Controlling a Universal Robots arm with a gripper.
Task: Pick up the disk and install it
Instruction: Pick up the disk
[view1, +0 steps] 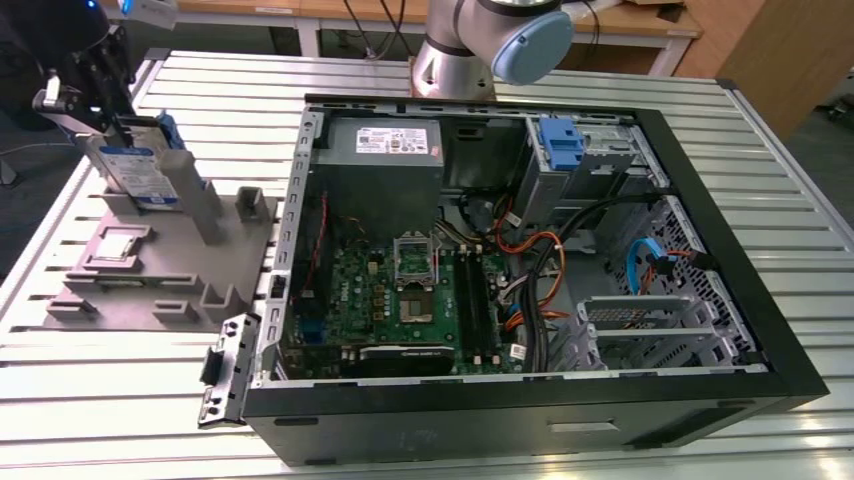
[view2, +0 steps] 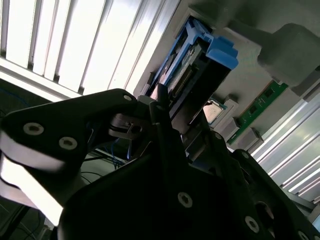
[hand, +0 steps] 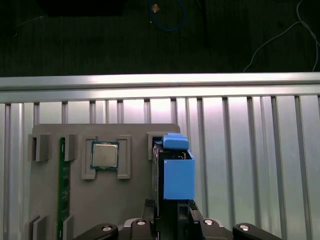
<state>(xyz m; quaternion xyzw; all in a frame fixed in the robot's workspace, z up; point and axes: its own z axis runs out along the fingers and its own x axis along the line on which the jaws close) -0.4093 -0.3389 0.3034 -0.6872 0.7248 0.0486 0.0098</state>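
Note:
The disk (view1: 140, 170) stands on edge in a slot of the grey holder (view1: 160, 270), at the exterior view's left, beside the open computer case (view1: 787, 385). It is a silver drive in a blue carrier, with a white-and-blue label. My gripper (view1: 114, 120) sits over its upper end. In both wrist views the disk (hand: 177, 175) (view2: 200, 60) runs between my two black fingers. The gripper (hand: 171, 207) (view2: 177, 117) looks shut on the drive's flat sides, and the drive is still seated in the holder (hand: 130, 200).
A processor chip (hand: 104, 155) and a green memory stick (hand: 63, 185) lie in the holder's other slots. Inside the case are a grey power supply (view1: 380, 140), a blue bracket (view1: 563, 145) at the drive bay, the motherboard (view1: 400, 290) and loose cables. The table is slatted aluminium.

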